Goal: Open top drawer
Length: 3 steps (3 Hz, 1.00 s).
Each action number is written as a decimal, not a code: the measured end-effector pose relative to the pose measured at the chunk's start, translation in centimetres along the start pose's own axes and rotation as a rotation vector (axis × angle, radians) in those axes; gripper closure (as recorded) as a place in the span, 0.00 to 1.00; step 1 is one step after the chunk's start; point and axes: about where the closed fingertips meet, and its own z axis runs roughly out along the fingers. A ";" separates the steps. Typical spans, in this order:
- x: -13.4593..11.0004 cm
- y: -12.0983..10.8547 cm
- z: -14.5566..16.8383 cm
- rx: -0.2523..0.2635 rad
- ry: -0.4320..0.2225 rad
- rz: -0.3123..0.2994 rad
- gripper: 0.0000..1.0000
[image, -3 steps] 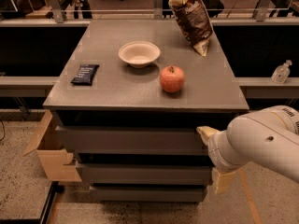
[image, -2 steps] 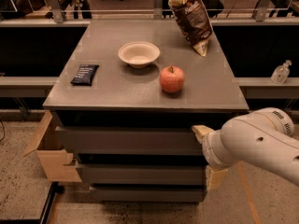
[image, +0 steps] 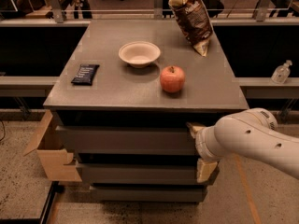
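The top drawer (image: 126, 139) is the uppermost grey flat panel under the cabinet's top, spanning nearly its full width. A dark gap shows above its front. My gripper (image: 194, 130) is at the right end of this drawer's front, up by its top edge, one pale fingertip (image: 192, 126) showing at the gap. The white arm (image: 252, 141) comes in from the right and hides part of the hand, the other fingertip showing below it. Two more grey drawer fronts (image: 140, 174) lie below it.
On the cabinet top (image: 117, 85) stand a white bowl (image: 139, 53), a red apple (image: 172, 78), a dark snack packet (image: 86, 73) and a brown chip bag (image: 192, 17). A cardboard box (image: 49, 153) sits left of the cabinet. A sanitizer bottle (image: 281, 72) stands on the right ledge.
My arm and gripper have moved left along the top drawer's front, and the fingertip now sits at the gap above the drawer. The items on top have not moved.
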 end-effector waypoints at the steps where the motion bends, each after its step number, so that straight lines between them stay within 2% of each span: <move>1: 0.3 -1.4 1.7 0.018 -0.029 0.010 0.00; 2: 0.4 -2.2 2.9 0.020 -0.043 0.010 0.03; 3: 0.3 -2.2 2.4 0.020 -0.043 0.010 0.22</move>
